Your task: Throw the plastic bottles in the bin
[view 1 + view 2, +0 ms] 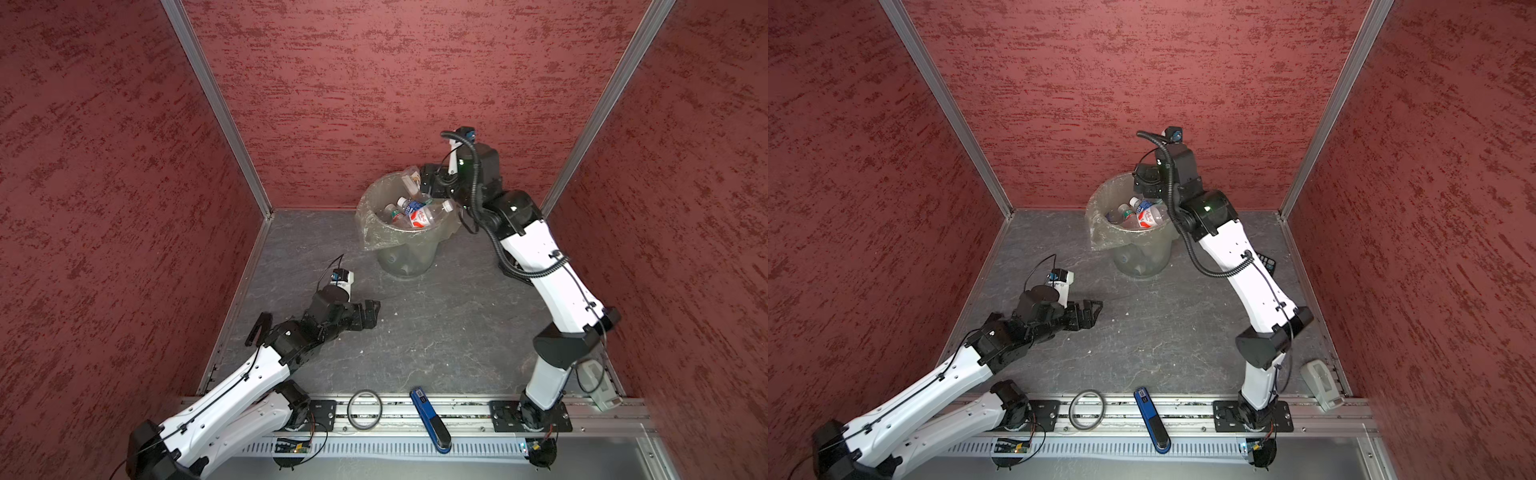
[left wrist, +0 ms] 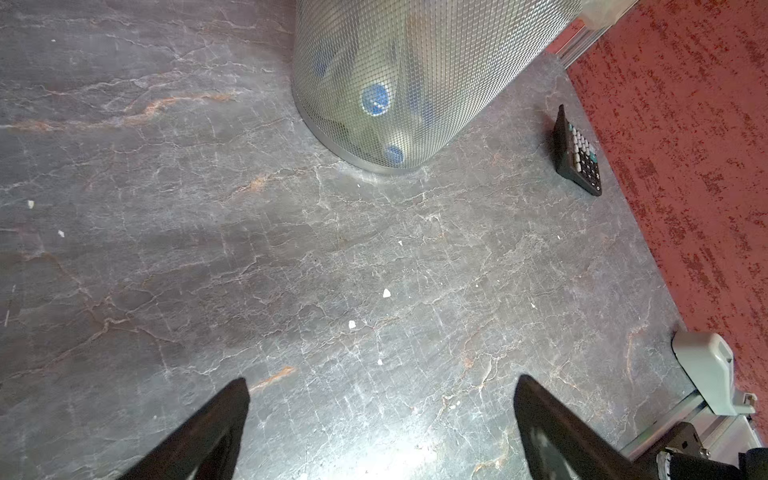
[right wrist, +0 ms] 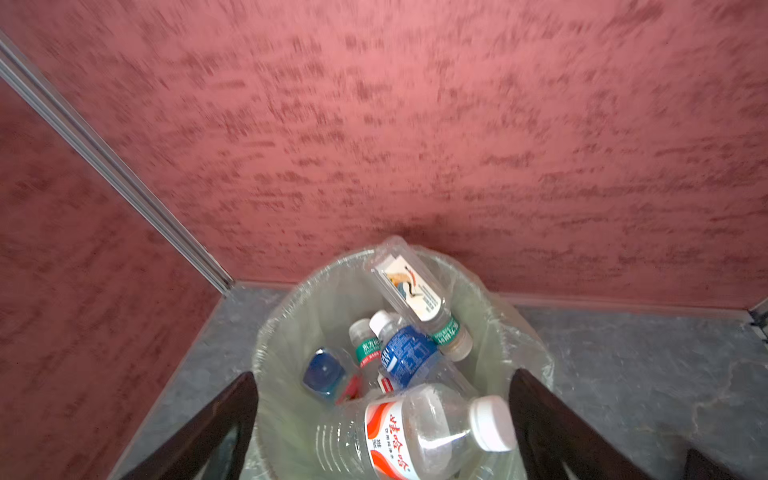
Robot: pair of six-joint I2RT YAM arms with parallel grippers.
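The bin (image 1: 399,257) (image 1: 1142,257) stands at the back of the floor, lined with a clear bag. Several plastic bottles lie inside it. A red-labelled bottle (image 3: 415,432) (image 1: 424,216) lies on top of the pile. A white-labelled bottle (image 3: 415,286) (image 1: 413,180) leans neck-down against the far rim. My right gripper (image 3: 382,374) (image 1: 430,180) (image 1: 1144,183) hangs above the bin's back right rim, open and holding nothing. My left gripper (image 2: 382,380) (image 1: 370,313) (image 1: 1090,311) is open over bare floor, well in front of the bin (image 2: 415,62).
A blue-and-black stapler (image 1: 430,419) and a dark ring (image 1: 365,409) lie on the front rail. A calculator (image 2: 577,153) (image 1: 1266,262) stands by the right wall near the bin. A pale grey device (image 1: 598,382) (image 2: 706,370) sits in the front right corner. Red walls enclose three sides.
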